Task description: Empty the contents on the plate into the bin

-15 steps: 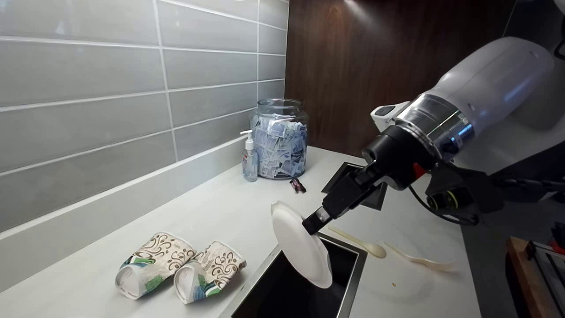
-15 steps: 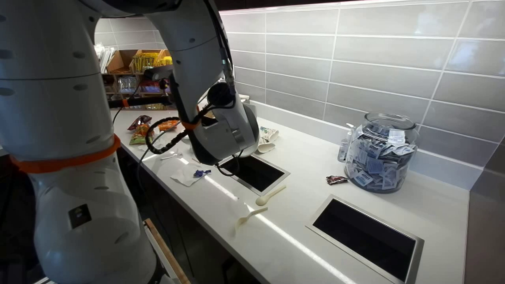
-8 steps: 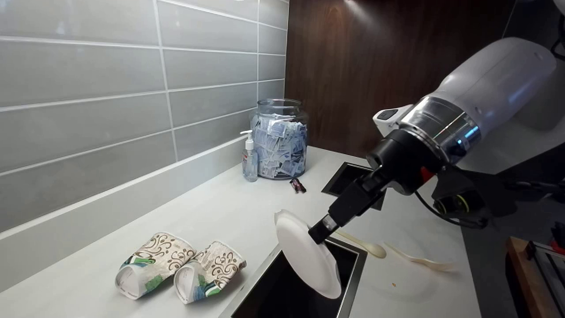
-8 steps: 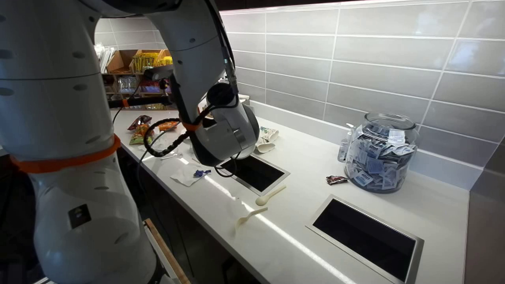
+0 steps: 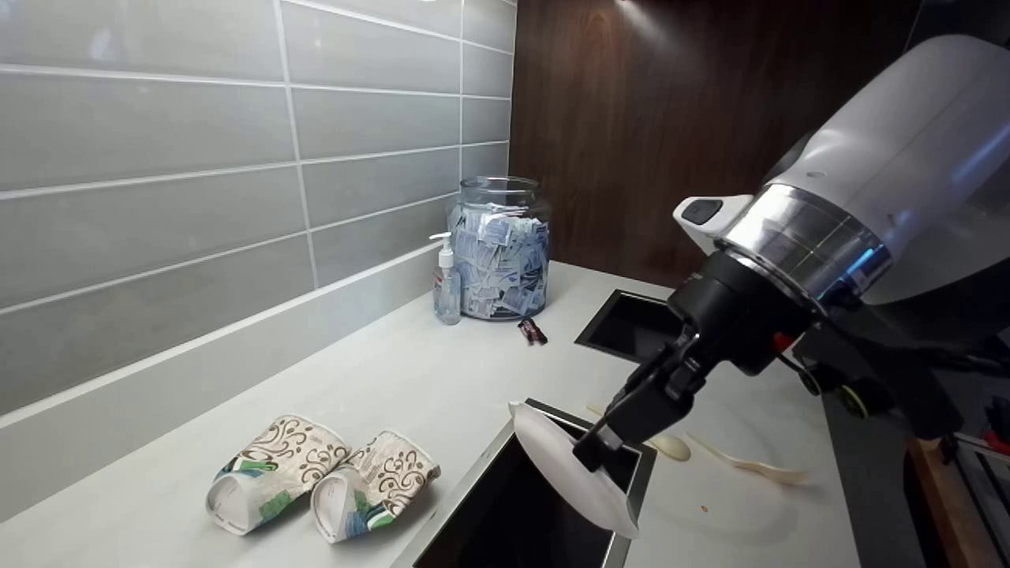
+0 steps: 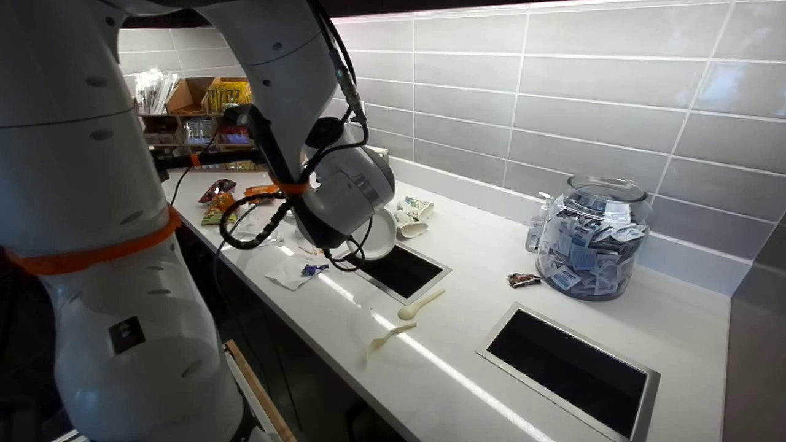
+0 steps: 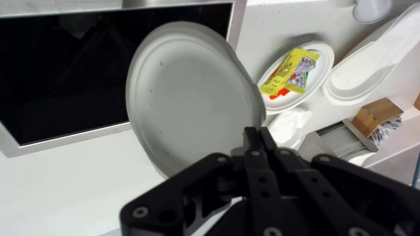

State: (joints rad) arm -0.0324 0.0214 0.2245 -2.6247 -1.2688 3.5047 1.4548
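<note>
My gripper (image 7: 257, 131) is shut on the rim of the white plate (image 7: 193, 98), which passes between its fingertips. In the wrist view the plate's inner face shows; of the contents I see only tiny red and brown specks. Tilted steeply, the plate (image 5: 564, 473) hangs from the gripper (image 5: 585, 456) over the bin (image 5: 455, 501), a dark rectangular opening with a metal rim. Part of the plate (image 6: 381, 233) shows behind the arm in an exterior view, above the bin (image 6: 408, 273). The bin's inside is too dark to make out.
Two crumpled paper cups (image 5: 284, 457) lie beside the bin. A spoon (image 5: 671, 448) and fork (image 5: 769, 472) rest on the counter. The smaller opening (image 6: 571, 368), glass jar (image 5: 501, 260) and pump bottle (image 5: 447, 292) stand farther along. Another plate (image 7: 321, 62) holds yellow packets (image 7: 285, 72).
Gripper and plate have moved down and to the right in an exterior view, and the plate has turned nearer to edge-on. More of the plate now shows past the arm.
</note>
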